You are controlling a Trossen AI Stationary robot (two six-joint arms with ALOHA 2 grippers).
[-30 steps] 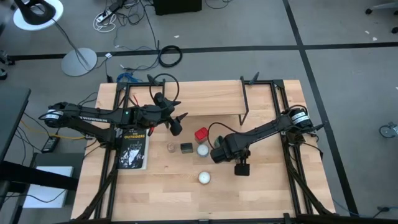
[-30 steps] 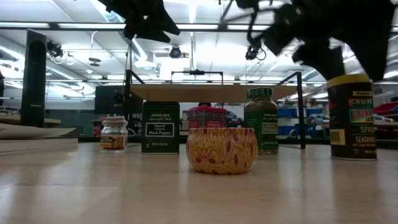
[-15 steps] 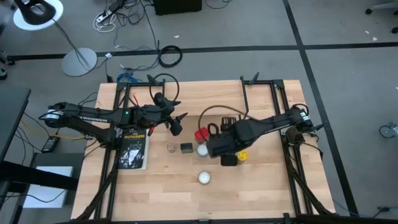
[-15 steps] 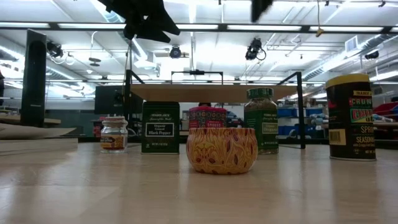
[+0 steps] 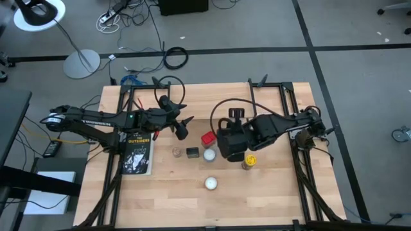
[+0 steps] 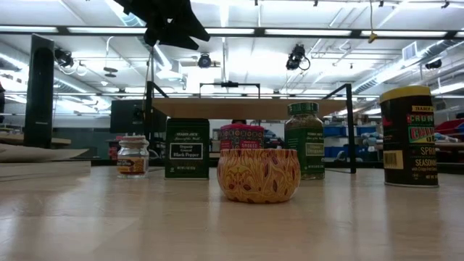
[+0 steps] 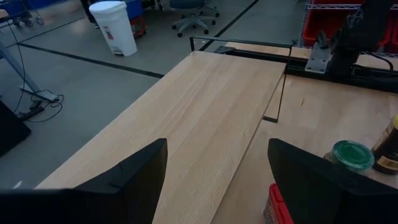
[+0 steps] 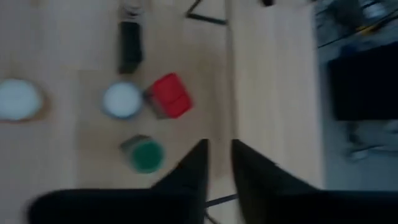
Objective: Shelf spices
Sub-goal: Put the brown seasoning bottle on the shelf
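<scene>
**Right arm lifts clear of the yellow-lidded jar**

A second ago the right end effector (image 8: 219, 144) was down at the tall dark jar with the yellow lid (image 6: 409, 138), filling the low view's upper corner. Now it has left that view and hangs above the red box (image 8: 169, 96) and the green-lidded glass jar (image 8: 146, 154). Its fingers have drawn nearly together and hold nothing. The yellow-lidded jar stands free in the same place.

The left end effector (image 7: 217, 143) has not moved. It hovers toward 9 o'clock of the spices, with its fingers spread wide and empty.

All five spices are on the light wooden bench (image 5: 270, 199), none on the shelf. The small tan glass jar (image 6: 133, 156), the dark square pepper tin (image 6: 187, 148), the red box, the green-lidded jar and the yellow-lidded jar stand upright with their lids up and long axes vertical.

The low narrow light-wood shelf on thin black legs (image 5: 212, 101) lies at 12 o'clock of them. Its long axis runs from 9 to 3 o'clock.
</scene>
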